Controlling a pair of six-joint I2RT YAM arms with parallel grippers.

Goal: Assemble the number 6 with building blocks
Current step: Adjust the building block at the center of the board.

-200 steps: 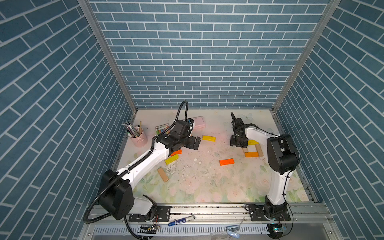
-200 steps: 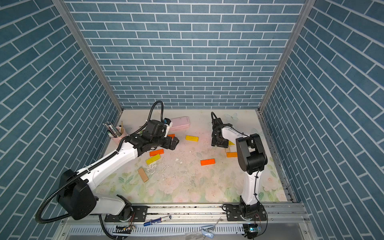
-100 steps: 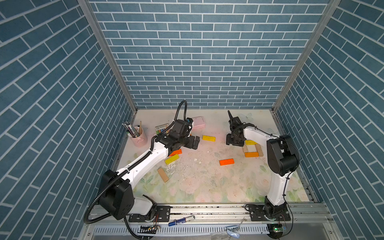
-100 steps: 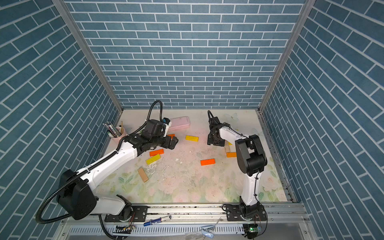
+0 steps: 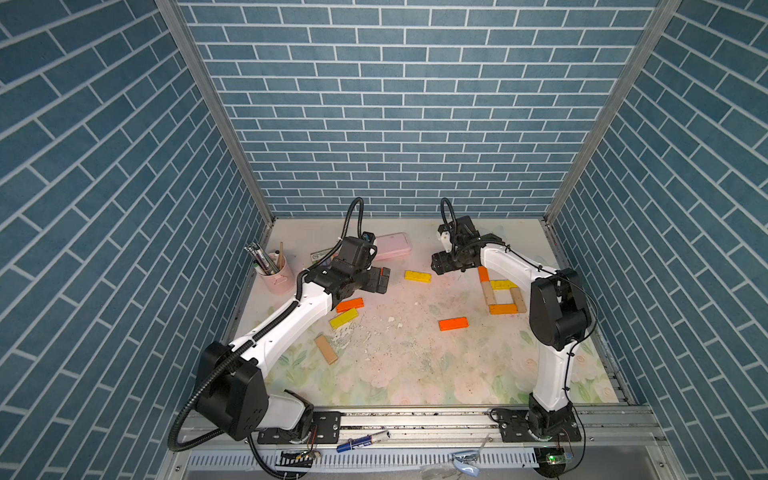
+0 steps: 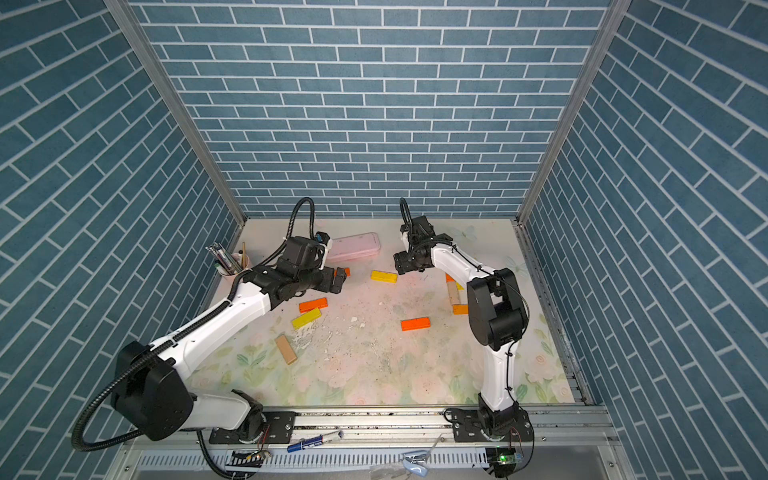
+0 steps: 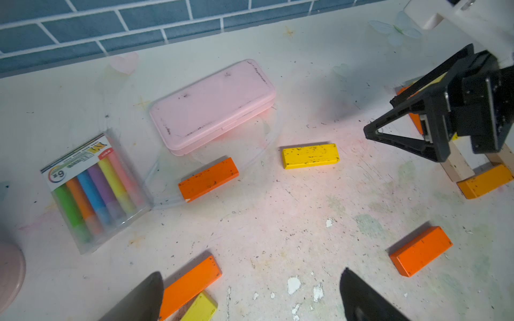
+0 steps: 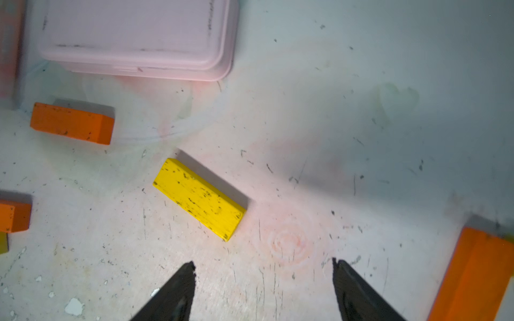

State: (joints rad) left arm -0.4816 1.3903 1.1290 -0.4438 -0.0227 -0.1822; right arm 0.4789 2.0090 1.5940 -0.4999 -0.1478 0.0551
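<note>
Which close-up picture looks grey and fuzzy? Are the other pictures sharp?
Right wrist view: dim and greyish; the pink case is soft, while the yellow block is sharp with a dark shadow along one long side. Left wrist view: brighter; the chalk pack is crisp, but the left gripper tips are dark blurs. Both top views: evenly lit and clear.

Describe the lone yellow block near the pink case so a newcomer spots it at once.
Find the pink case by the back wall. Just in front of its right end lies the yellow block. A second yellow block sits beside an orange block and a third yellow block within the half-built figure; this one lies alone.
</note>
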